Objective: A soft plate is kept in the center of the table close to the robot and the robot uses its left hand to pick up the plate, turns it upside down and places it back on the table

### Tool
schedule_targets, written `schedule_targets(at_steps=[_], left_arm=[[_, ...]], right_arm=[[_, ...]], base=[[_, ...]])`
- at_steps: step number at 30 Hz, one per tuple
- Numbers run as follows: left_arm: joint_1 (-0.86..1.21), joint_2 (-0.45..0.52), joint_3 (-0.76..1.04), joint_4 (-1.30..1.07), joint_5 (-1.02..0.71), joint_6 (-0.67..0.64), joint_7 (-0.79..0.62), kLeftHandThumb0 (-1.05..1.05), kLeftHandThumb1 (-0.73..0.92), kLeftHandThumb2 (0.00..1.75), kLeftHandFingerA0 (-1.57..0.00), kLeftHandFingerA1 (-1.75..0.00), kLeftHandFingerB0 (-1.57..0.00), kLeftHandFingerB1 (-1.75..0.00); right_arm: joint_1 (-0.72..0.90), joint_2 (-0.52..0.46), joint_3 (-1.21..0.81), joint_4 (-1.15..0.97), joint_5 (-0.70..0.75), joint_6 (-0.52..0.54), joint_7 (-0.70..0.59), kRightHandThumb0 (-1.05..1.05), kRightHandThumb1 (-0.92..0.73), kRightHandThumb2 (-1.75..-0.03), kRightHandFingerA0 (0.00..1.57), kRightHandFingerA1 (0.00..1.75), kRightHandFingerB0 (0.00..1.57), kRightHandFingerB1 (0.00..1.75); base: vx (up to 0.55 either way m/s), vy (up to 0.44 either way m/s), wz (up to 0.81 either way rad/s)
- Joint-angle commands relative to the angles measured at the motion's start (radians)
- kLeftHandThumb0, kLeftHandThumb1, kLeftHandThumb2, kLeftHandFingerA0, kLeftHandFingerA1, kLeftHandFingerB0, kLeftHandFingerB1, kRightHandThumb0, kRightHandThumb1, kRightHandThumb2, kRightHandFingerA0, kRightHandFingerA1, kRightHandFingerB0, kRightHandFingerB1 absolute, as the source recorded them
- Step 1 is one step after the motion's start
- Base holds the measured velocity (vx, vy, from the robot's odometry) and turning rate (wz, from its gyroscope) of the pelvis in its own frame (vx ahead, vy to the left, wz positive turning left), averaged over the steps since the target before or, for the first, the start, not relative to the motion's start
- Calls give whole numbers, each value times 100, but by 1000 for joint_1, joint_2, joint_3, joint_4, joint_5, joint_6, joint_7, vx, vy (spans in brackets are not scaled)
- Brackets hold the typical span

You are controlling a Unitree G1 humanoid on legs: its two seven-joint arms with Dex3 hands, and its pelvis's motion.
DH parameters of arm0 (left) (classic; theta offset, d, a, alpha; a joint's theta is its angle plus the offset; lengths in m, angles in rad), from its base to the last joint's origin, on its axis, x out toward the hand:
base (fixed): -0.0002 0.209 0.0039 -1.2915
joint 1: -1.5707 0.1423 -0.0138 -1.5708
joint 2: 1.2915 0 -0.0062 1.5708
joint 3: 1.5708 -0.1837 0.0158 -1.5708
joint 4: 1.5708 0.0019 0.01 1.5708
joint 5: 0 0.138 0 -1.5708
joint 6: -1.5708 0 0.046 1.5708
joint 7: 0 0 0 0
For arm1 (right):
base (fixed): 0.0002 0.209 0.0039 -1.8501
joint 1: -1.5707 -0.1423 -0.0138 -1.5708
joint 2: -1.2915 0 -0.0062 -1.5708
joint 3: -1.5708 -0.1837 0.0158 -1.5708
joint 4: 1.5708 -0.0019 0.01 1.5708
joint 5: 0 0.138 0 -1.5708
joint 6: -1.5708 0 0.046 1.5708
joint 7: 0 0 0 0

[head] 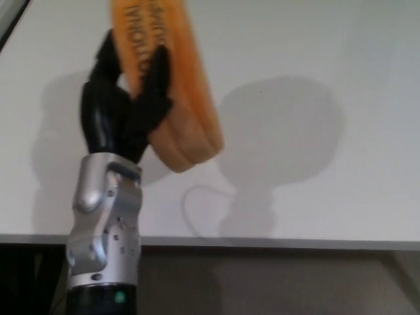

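Now left hand (125, 108) clenched on soft plate (174, 98), held edge-on above table (328, 52).

Left arm rising near-vertically from the 6 o'clock edge of the head view, at lower left. Silver wrist housing sits directly below the black left hand (121, 111), which points toward 12 o'clock. The fingers (157, 85) are closed around the soft plate (177, 105), gripping it from its 9 o'clock side and holding it on edge, clear of the tabletop (315, 65). A green indicator glows on the dark forearm section at the bottom edge. Right hand outside the picture.
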Motion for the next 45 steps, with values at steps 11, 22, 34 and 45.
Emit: schedule_targets(at_steps=[11,22,34,45], left_arm=[[91,28,487,222,-350,388,750,-33,78,65,-109,-175,-47,-72],[163,36,482,282,-271,499,697,-21,67,71,-105,-175,-23,-48],[252,123,264,236,-208,790,491,-24,62,64,-99,-175,-44,-56],[194,279,-67,155,-169,970,312,-31,62,62,-106,-175,-77,-148]], right_arm=[[29,-31,-3,-51,3,50,-1,-66,-82,-66,41,33,27,30],[71,-26,-3,-183,24,105,-3,-66,-83,-65,42,39,29,32],[67,-28,-8,-187,-3,110,-18,-65,-83,-66,41,36,28,31],[38,-27,-8,-141,7,116,-4,-68,-82,-66,41,35,27,31]], base=[[0,0,0],[0,0,0],[0,0,0],[0,0,0]])
